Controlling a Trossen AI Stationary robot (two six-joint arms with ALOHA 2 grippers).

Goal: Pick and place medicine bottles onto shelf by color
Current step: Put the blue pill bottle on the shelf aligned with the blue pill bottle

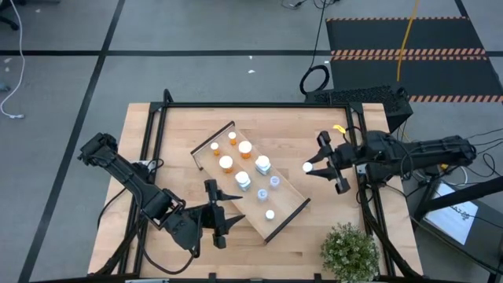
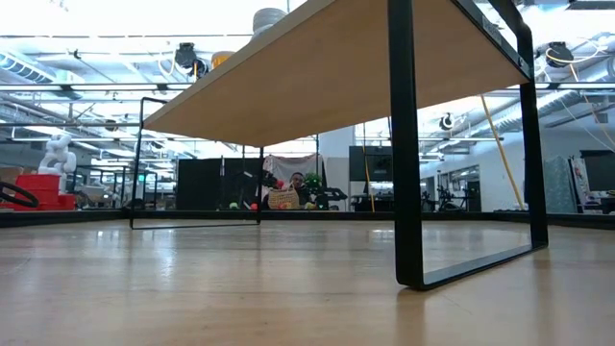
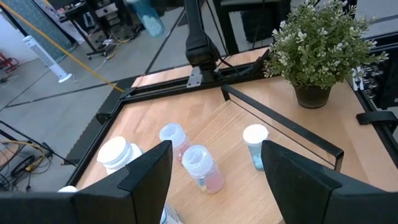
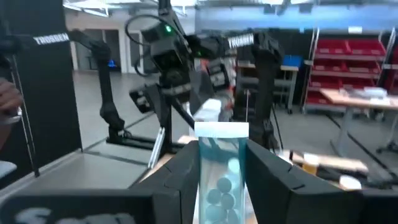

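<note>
Clear bottle (image 4: 222, 171) clamped in right gripper (image 4: 222, 180), only its cap from above, left gripper (image 3: 214, 180) wide beside shelf (image 1: 292, 211)

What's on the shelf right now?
The shelf holds nine bottles: four orange toward one end, five clear toward the other. Some contents show through the clear sides.

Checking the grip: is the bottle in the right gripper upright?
Upright: the clear bottle stands vertical between the right gripper's fingers, white cap on top.
</note>
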